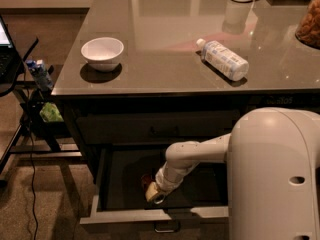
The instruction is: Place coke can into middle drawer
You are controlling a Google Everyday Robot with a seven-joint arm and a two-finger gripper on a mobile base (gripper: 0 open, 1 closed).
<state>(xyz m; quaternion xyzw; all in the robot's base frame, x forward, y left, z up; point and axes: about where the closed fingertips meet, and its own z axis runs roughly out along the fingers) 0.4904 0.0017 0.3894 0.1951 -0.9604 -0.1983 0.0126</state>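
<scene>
The middle drawer [120, 184] is pulled open below the tabletop, with a dark floor, a lighter grey front panel [125, 217] and a small bar handle [166, 229]. My gripper [153, 195] reaches down into the drawer, low over its floor near the front centre. A small red piece of the coke can [146, 179] shows just behind and left of the gripper tip; the rest is hidden by the wrist. I cannot tell whether the can touches the floor.
On the tabletop [165, 59] lie a white bowl [102, 52] at the left and a clear white-labelled bottle [223, 59] on its side at the right. The upper drawer [155, 129] is closed. A stand with cables [30, 109] is at the left. My arm's white shell [275, 179] fills the lower right.
</scene>
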